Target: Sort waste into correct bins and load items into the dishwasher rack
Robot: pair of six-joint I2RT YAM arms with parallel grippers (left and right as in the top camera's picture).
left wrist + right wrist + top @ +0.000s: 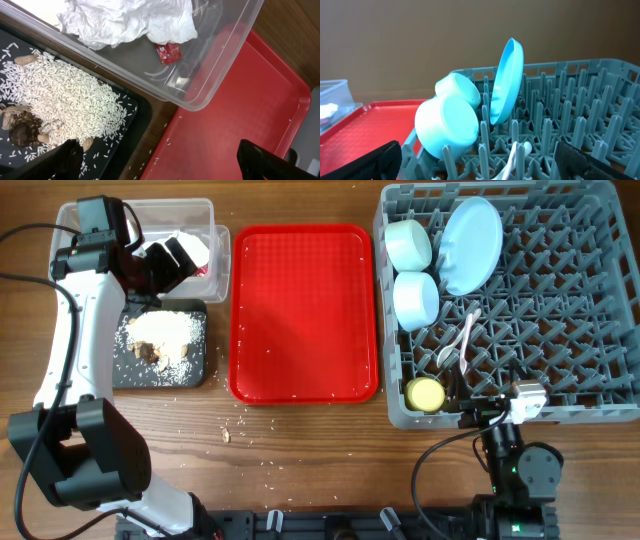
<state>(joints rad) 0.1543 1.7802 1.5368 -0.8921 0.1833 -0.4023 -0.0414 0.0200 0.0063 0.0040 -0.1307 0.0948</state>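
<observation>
The surface (300, 455) is brown wood, and all the things sit on it side by side. The food scraps (160, 332) are white rice bits with some brown lumps. They lie in a pile in the black tray (196, 368) on my left. Just behind it is the clear tub (205, 210). It holds the crumpled white napkin (125, 20), with the small red wrapper (168, 53) just beside it. My left end effector (160, 167) hangs over the place where tub and tray meet. Its fingers are spread wide with nothing between them.

On my right is the big grey rack (580, 412). The round blue plate (472, 242) stands on its edge between the pegs, leaning a little. Two light blue bowls (408, 242) lie on their sides just beside it, by the rack's left wall. The white fork and spoon (462, 336) lie among the pegs nearer to me. The yellow cup (425, 393) sits in the near left corner. My right end effector (480, 167) is at the rack's near edge, looking in — fingers spread wide too, holding nothing.

Between the bins and the rack lies the flat red tray (303, 310) with a few rice bits on it. Some crumbs (226, 435) lie on the wood in front of it.
</observation>
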